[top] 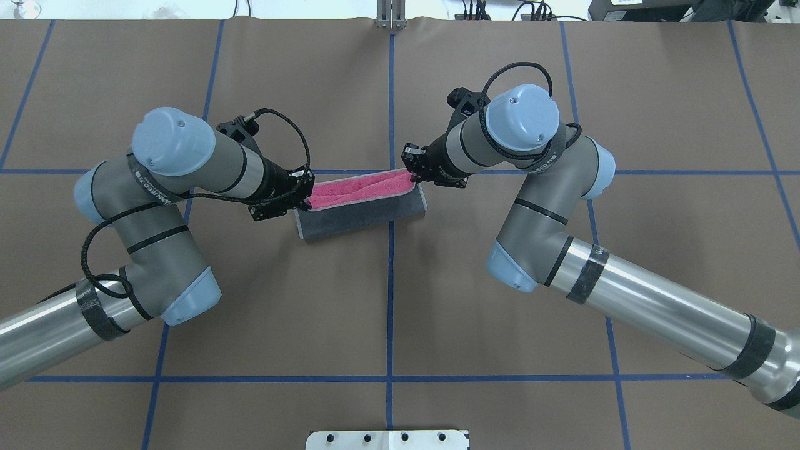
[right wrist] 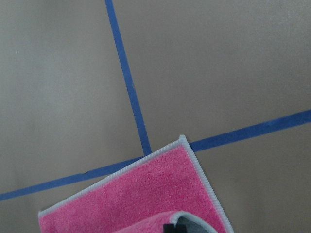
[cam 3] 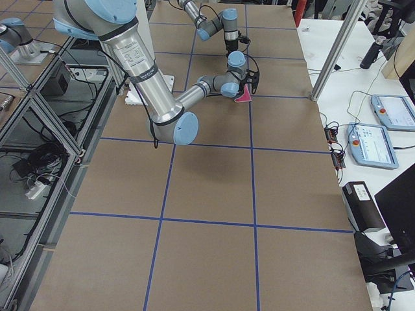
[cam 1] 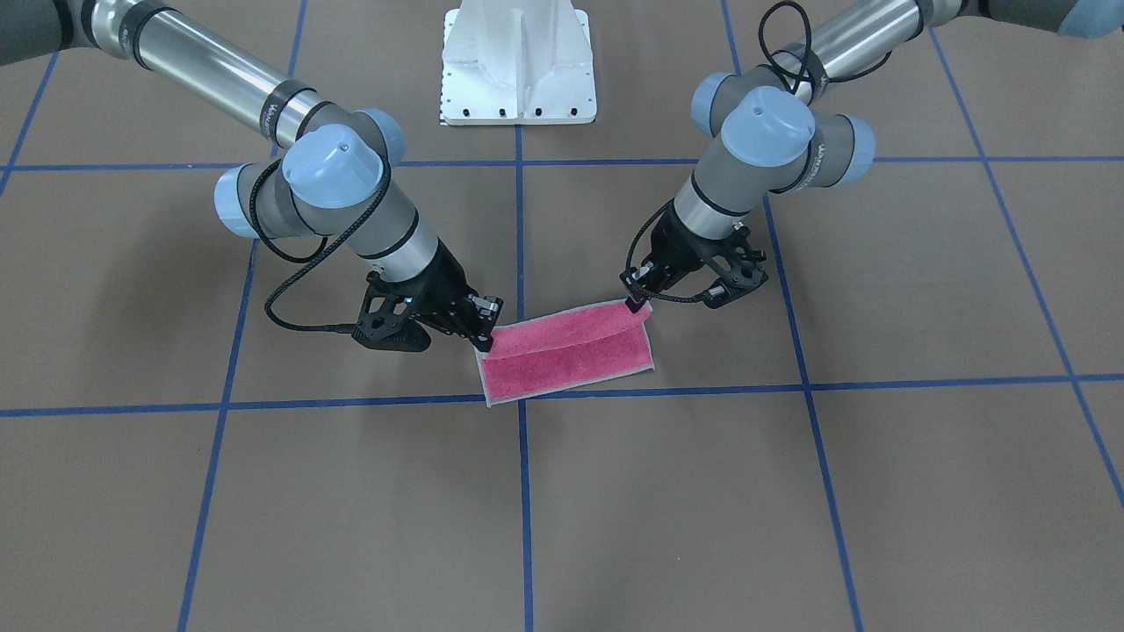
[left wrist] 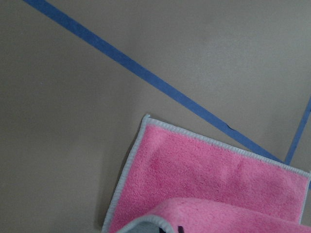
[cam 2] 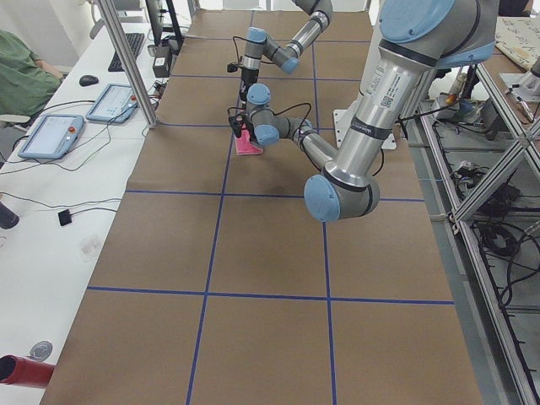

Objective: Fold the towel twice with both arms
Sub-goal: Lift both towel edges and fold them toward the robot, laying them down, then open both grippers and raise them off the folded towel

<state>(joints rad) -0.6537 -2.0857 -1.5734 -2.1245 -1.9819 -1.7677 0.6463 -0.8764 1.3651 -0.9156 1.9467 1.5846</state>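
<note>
Two corners of the towel (cam 1: 571,355) are pinched and raised off the bench (cam 1: 790,491), one in the left fingers (cam 1: 633,303) and one in the right fingers (cam 1: 485,329), each pair clenched on the cloth as far as the front and overhead views show. It sits mid-bench at a crossing of the blue tape lines (cam 1: 523,474), its far half flat with the pink face up and the robot-side half curled over it, dark grey outward. By my reading this is the first of the two folds, about halfway over. To do it well, both corners should travel together at one height and pace, with the edge between them kept lightly taut so that it does not sag or twist. Each corner should come down onto its matching far corner, stitched edging on edging, and be let go only once the cloth rests flat. From overhead the left arm (top: 156,187) and right arm (top: 531,156) hide their fingertips, and the lifted flap hides the pink half's near part. Each wrist view shows only a dark sliver at its lower border, and in both side views the cloth is too small to judge
</note>
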